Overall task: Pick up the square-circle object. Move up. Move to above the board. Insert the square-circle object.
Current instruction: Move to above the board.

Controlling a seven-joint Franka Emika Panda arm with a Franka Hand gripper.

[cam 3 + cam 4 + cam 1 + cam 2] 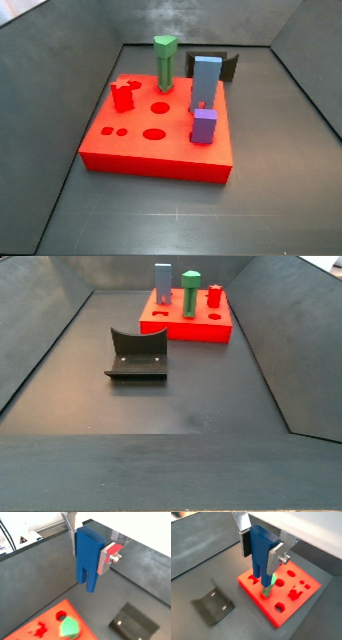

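Even, soft overhead lighting; faint shadows beneath the gripper (90, 549). Wrist views are slightly blurred (softest in the scene below the finger plates); side views sharper.

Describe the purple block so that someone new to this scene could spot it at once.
Start at the red board on the dark floor. On its top stand a green post, a tall blue block and a small red peg. The purple block stands just in front of the tall blue block, far shorter and the only purple thing there.
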